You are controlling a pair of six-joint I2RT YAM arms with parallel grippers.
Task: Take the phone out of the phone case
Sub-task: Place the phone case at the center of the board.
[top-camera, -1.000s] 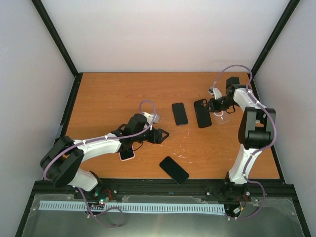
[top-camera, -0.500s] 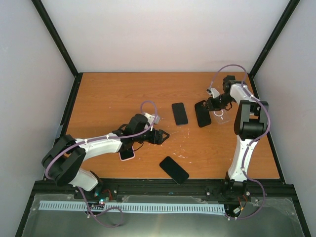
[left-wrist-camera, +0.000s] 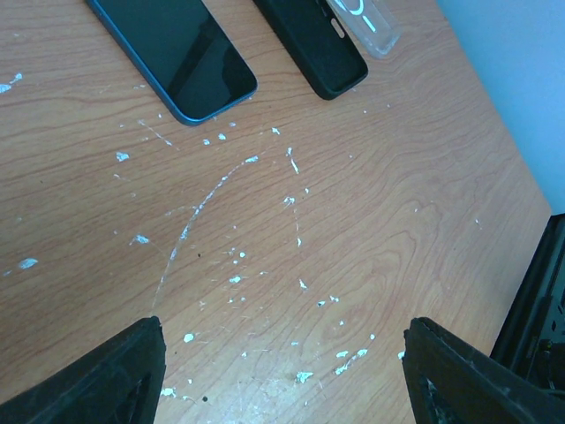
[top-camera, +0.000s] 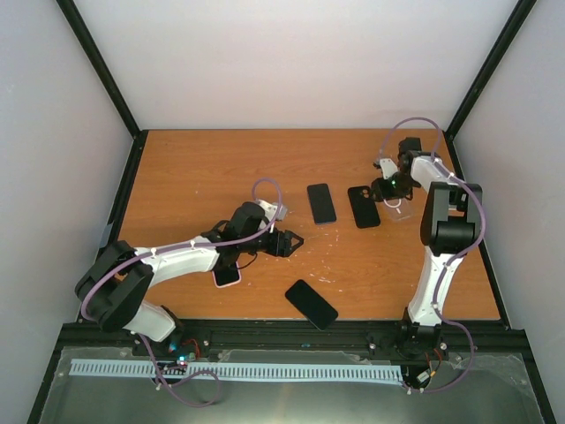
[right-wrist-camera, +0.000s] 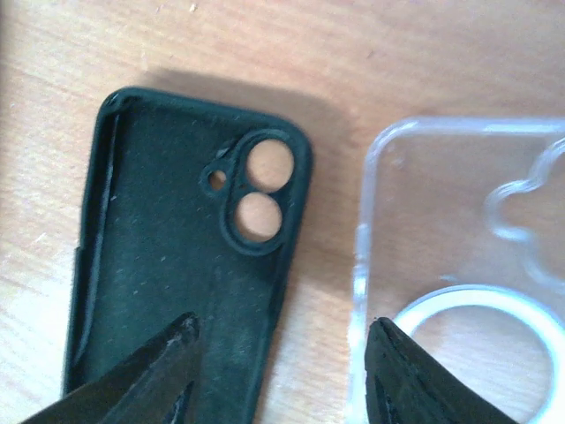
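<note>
No legible text, brand, number or sign anywhere. Blank inside of the dark green phone case (right-wrist-camera: 159, 265), bare apart from its camera holes. Only a plain white ring, without letters, on the clear case (right-wrist-camera: 441, 177). Dark, unlit screen on the blue-edged phone (left-wrist-camera: 177, 53). Too small to read on the arms.

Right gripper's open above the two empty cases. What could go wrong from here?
1. The right gripper hangs open and low between the dark case and the clear case, with a finger close to each. A slanted pull-away could drag either one.
2. The pink phone lies partly under the left arm. A low sweep of that arm may knock it aside.
</note>
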